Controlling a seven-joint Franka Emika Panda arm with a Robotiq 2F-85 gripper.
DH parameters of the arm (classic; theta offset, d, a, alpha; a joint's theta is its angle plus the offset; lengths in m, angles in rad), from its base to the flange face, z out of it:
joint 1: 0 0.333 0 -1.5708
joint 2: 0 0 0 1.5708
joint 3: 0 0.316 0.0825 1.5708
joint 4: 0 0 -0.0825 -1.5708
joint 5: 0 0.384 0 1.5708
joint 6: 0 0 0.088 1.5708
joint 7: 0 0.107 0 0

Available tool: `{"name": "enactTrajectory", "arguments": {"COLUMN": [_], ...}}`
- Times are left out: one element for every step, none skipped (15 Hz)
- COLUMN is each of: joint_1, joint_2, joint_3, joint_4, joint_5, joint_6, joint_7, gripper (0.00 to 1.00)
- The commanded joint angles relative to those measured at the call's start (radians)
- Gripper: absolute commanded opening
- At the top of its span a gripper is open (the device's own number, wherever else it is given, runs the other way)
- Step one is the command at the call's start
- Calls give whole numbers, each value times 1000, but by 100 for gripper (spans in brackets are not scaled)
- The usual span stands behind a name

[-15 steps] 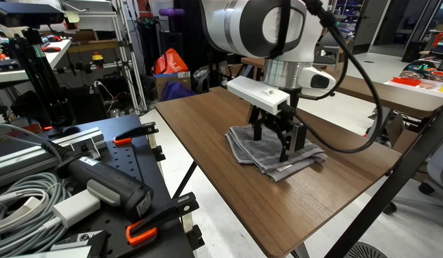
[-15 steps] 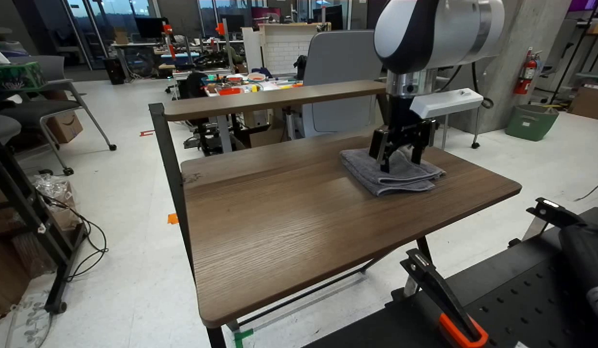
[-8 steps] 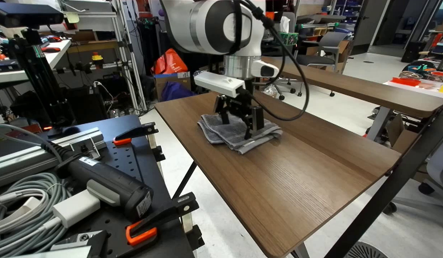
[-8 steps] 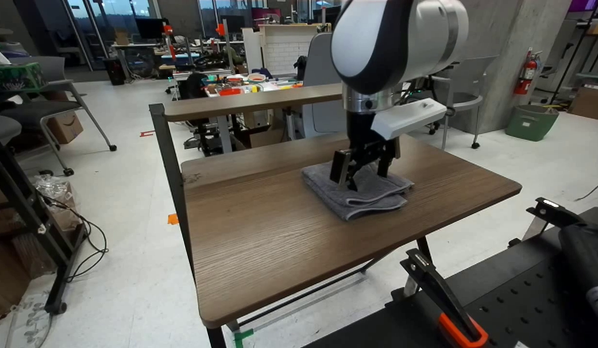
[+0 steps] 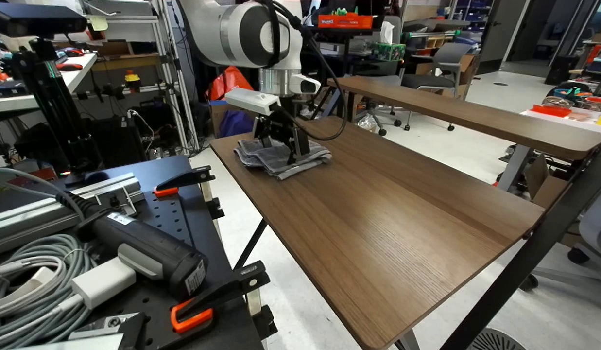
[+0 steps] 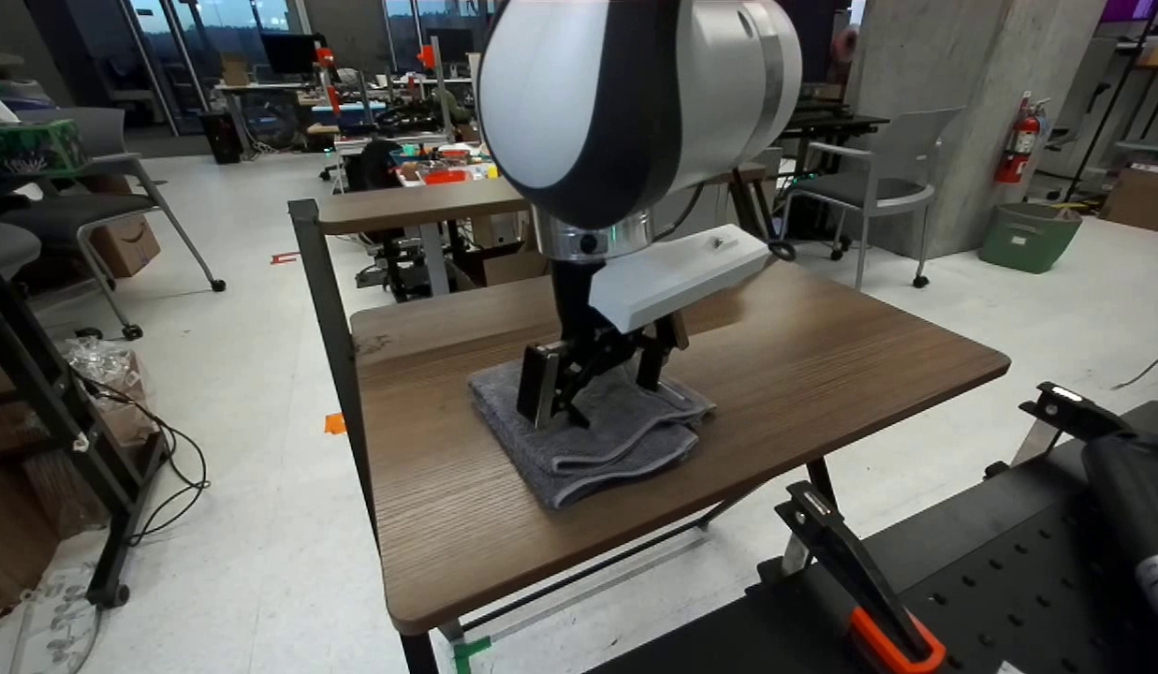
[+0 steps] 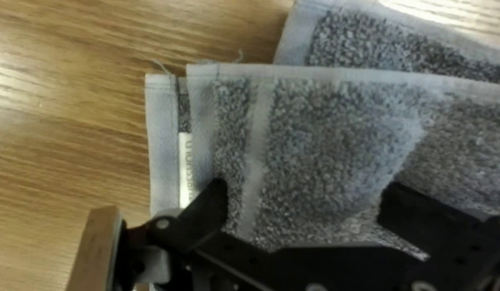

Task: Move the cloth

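Observation:
The grey folded cloth (image 5: 281,169) lies on the far left part of the brown table in an exterior view; it also shows near the table's front edge in an exterior view (image 6: 541,459). My gripper (image 5: 279,152) points down on top of it with the jaws wide apart. In an exterior view the gripper (image 6: 613,402) has both fingertips touching or nearly touching the cloth's top. In the wrist view the cloth (image 7: 330,141) fills the gap between the open fingers of the gripper (image 7: 305,194), lying flat with layered hems and a white label. No fabric is visibly pinched.
The brown table (image 5: 378,233) has a raised shelf (image 5: 455,107) along one long side and a dark upright leg (image 6: 330,346) at one end. A black bench (image 5: 183,243) with orange-handled clamps (image 5: 192,318), a black tool (image 5: 145,248) and coiled cables (image 5: 38,282) stands beside it.
The gripper and the cloth under it have slid together across the table, left and away in an exterior view, left and nearer in an exterior view. The jaws stay apart.

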Motion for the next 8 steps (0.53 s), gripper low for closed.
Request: {"name": "enactTrajectory", "arguments": {"joint_1": [26, 34, 24, 21, 13, -6, -10, -20], "joint_2": [-50, -101, -142, -199, -241, -292, -169, -214], "joint_3": [-19, -29, -22, -28, -34, -38, -7, -10], "joint_4": [-34, -56, -73, -98, -117, -139, -54, -75], "joint_5": [-38, -42, -36, -37, -38, -36, -25, -27], "joint_6": [31, 12, -3, -16, -20, -37, -12, -22], "joint_7": [55, 73, 69, 82, 91, 86, 68, 69], "gripper": [100, 100, 100, 100, 100, 100, 100, 100]}}
